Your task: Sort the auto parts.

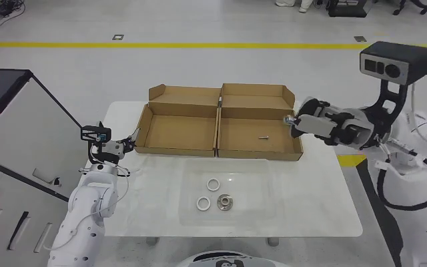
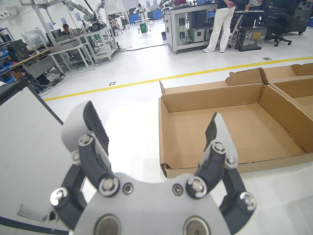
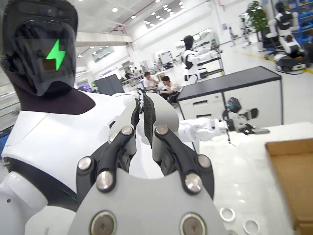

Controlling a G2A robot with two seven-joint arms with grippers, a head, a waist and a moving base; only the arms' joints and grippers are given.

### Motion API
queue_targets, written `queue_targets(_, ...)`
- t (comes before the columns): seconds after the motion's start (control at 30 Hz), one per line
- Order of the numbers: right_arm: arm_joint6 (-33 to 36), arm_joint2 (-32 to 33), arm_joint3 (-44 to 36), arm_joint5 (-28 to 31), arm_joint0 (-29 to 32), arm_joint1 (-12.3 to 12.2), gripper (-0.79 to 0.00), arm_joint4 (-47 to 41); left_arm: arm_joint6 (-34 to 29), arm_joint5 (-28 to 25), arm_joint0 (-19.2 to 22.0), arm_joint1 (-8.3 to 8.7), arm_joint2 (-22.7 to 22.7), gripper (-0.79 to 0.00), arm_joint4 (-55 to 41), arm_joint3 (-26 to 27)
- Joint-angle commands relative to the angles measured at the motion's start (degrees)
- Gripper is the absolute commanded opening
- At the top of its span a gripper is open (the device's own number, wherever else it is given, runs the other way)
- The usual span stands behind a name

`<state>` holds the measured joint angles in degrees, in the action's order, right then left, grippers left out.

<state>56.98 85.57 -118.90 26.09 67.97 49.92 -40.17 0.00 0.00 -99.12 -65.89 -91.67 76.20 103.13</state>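
The screw [image 3: 140,105] is a small dark threaded piece pinched at the tips of the right gripper [image 3: 142,103], whose fingers are clenched on it; in the top view that gripper [image 1: 289,122] hangs at the right wall of the right box [image 1: 260,157], so the drop appears not yet made. A second screw [image 1: 265,137] lies alone on that box's floor, right of its middle; the left box [image 1: 177,152] holds nothing. Near the robot, a clear tray [image 1: 257,203] carries two white rings [image 1: 213,184] [image 1: 202,203] and a metal hub [image 1: 225,201], the hub just beside the nearer ring.

By my reading the sorting is early: one part is boxed, one is in hand, three wait in the tray, and the left box is probably meant for rings or hub.

The left gripper [image 2: 151,110] has its fingers spread and bare; it sits just left of the left box's near left corner [image 1: 131,142]. The boxes touch along a shared wall, and their far flaps stand up, so entry from above looks easiest. The tray sits right up against the boxes, and bare table [image 1: 313,200] runs to the tray's right; the tray's low rim is likely the only edge to clear when picking.
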Motion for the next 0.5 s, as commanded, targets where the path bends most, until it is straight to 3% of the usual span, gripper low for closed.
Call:
queue_targets(0.0, 0.96, 2.29, 1.24, -2.23, -0.52, -0.26, -0.785, 2.86, 0.00, 0.00, 0.00, 0.00, 0.00, 0.000, 0.00, 0.00)
queue_targets(0.23, 3.81, 4.65, 5.27, -10.43, -5.52, -1.20, -0.785, 20.47, 0.00, 0.00, 0.00, 0.00, 0.00, 0.000, 0.00, 0.00)
queue_targets(0.47, 10.70, -1.83, 8.03, -13.51, -14.68, -1.79, -0.785, 39.34, 0.00, 0.00, 0.00, 0.00, 0.00, 0.000, 0.00, 0.00)
